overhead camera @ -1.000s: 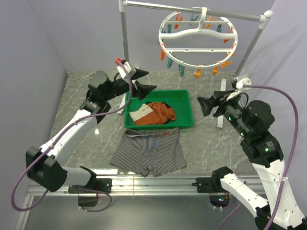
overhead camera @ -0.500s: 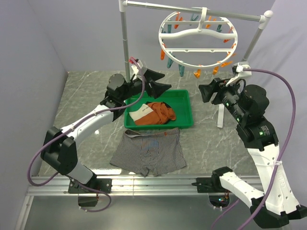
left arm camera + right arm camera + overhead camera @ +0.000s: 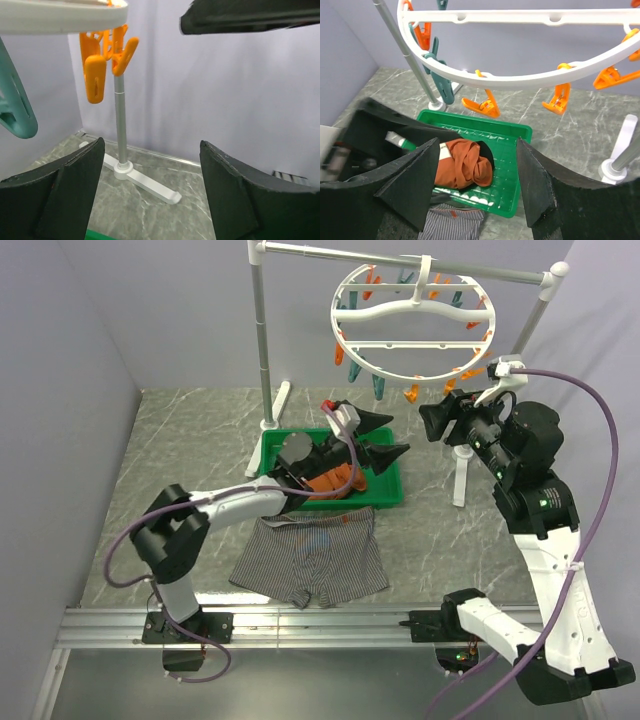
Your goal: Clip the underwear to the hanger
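The underwear (image 3: 310,557), grey striped boxer briefs, lies flat on the table in front of the green tray; its waistband also shows in the right wrist view (image 3: 451,225). The hanger (image 3: 414,323), a white ring with orange and teal clothespins, hangs from the rack bar. Its ring also shows in the right wrist view (image 3: 520,77) and the left wrist view (image 3: 60,14). My left gripper (image 3: 398,432) is open and empty above the tray's right part, below the hanger. My right gripper (image 3: 428,423) is open and empty, just right of the left one, facing it.
The green tray (image 3: 392,492) holds an orange-rust garment (image 3: 335,480) and a white cloth. The tube rack's left pole (image 3: 263,340) and right pole (image 3: 520,335) stand behind, with a white foot (image 3: 459,480) at right. Purple walls close in both sides.
My left arm has swung right, from the tray's back left corner to over its right part. My right gripper has risen and moved back toward the hanger.
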`<state>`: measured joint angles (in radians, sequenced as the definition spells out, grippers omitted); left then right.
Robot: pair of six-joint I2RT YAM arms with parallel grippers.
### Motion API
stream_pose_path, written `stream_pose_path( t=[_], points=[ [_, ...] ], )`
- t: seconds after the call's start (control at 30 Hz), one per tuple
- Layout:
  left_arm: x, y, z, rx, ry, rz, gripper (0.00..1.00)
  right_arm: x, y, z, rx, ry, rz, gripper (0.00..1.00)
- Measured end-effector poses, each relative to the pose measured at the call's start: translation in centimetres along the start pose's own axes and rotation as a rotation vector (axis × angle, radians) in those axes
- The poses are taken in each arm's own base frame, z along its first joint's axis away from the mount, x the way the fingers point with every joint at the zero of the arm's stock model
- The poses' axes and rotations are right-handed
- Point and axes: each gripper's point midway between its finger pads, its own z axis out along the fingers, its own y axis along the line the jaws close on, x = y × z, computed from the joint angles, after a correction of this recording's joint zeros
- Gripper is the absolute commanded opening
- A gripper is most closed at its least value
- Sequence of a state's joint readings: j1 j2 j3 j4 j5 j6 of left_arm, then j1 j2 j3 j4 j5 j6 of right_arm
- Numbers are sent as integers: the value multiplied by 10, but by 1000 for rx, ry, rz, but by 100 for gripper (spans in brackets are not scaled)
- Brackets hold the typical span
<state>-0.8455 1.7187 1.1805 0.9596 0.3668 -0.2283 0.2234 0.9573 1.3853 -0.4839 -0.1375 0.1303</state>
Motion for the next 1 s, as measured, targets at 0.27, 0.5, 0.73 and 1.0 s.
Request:
stream_pose_path(
  t=[0.27,0.5,0.73,1.0],
  points=[
    [23,31,31,-103,-63,12,84,4,7,3,-50,22,12,70],
    [12,45,35,-142,-125,45,82,4,11,11,-89,45,13,69],
    [5,77,-31,-193,-40,34,80,6,23,12,-158,58,15,68],
    [-28,94,-53,-194,-69,88,78,3,32,18,-212,47,13,66]
  ],
)
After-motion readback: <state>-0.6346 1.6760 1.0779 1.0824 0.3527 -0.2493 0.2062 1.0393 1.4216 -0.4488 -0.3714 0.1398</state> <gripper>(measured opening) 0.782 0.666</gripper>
